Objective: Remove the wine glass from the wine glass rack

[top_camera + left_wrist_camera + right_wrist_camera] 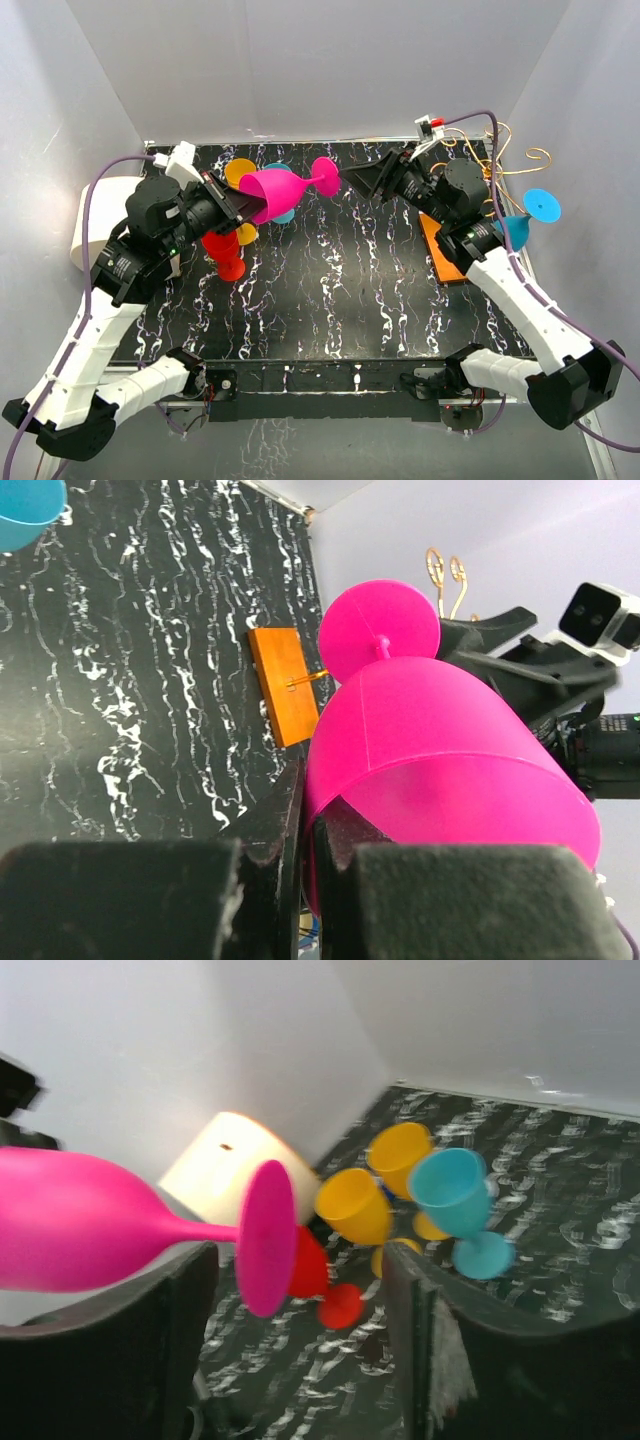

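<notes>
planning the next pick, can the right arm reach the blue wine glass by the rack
Probably yes: the right gripper is open and the left gripper holds the pink wine glass. But the blue wine glass sits beside its forearm, so it must fold back.

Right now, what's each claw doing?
Left gripper: closed, holding the pink wine glass by its bowl.
Right gripper: open, holding nothing.

Your worktop is a black slab with white marble veining. At the right edge, the flat orange rectangular base plate of the wine glass rack lies flat on it. Back-left is a tight cluster of plastic goblets: one red, two yellow, one teal.
</notes>
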`<state>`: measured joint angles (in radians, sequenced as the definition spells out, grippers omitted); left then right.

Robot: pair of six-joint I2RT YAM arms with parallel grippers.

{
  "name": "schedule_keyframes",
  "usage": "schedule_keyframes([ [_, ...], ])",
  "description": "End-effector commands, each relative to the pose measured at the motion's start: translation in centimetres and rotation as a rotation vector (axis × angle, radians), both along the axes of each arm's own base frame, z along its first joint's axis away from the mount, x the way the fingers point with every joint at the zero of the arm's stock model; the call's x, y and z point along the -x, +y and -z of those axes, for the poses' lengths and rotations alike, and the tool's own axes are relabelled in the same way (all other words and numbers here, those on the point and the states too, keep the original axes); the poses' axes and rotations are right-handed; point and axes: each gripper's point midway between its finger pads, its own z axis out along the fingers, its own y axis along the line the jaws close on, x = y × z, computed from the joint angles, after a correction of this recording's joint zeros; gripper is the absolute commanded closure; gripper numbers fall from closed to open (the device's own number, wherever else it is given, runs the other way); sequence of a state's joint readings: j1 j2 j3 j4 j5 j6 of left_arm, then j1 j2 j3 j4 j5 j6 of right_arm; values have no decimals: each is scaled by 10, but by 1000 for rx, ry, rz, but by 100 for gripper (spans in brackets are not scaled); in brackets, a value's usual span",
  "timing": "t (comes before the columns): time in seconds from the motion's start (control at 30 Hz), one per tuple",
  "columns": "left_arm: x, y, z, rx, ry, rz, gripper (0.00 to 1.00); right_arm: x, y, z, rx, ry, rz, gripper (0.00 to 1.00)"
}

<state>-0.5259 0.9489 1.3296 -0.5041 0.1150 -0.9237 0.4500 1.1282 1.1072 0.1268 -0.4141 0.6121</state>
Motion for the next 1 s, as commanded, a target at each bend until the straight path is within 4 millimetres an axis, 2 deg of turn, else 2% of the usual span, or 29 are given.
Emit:
schedule_keyframes([
  [0.0, 2, 13, -4, -89, -12, -29, 100, -3, -38, -27, 108, -118, 200, 25],
  [0.13, 0, 22, 17, -220, 51, -36, 100, -3, -70, -30, 215, -143, 354, 8],
  [0.33, -4, 30, 62, -446, 204, 7, 100, 11, -102, -48, 277, -203, 477, 4],
  [0.5, -16, 36, 100, -634, 325, 40, 100, 26, -111, -67, 267, -264, 490, 3],
  [0.63, -34, 38, 119, -752, 366, 54, 100, 35, -115, -78, 262, -289, 491, 3],
  [0.83, -62, 35, 150, -893, 433, 92, 100, 41, -121, -80, 286, -284, 506, 3],
  [0.97, -78, 37, 163, -957, 452, 82, 100, 46, -127, -82, 297, -288, 519, 3],
])
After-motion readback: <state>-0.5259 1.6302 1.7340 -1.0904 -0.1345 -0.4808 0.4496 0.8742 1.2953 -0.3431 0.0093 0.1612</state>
